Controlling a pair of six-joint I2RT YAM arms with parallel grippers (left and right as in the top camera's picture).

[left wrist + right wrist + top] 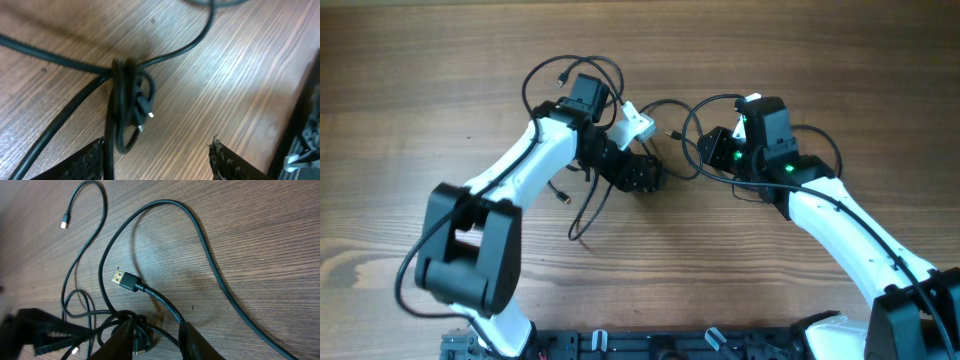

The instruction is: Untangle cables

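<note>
Thin black cables [120, 115] are seen lying on a wooden tabletop [840, 50]. Near its middle they are drawn together into a tight knot [129, 321], where several strands are wound around one another. Two small plugs [150, 115] with silver tips are tucked against the knot's coils. A flat USB plug [125, 280] with a gold-coloured end is laid just beyond the knot, and its cord is bent back into it. Farther from the knot, one thin strand is curled away and ended in a lone plug [64, 224], well apart from the tangle. Wide, loose loops are spread out from the knot to both sides. One strand is trailed from it toward the near edge of the tabletop.

The left tool [159, 144] is held low by the knot with its two fingers spread wide. The knot lies ahead of the gap and nothing is pinched, though one thick strand is run right beside one finger. The right tool [156, 326] is set at the knot from the opposite side, and the knot lies below its two fingers. From overhead, the two tools are seen pointed toward each other, close together, and the knot cannot be made out there.
</note>
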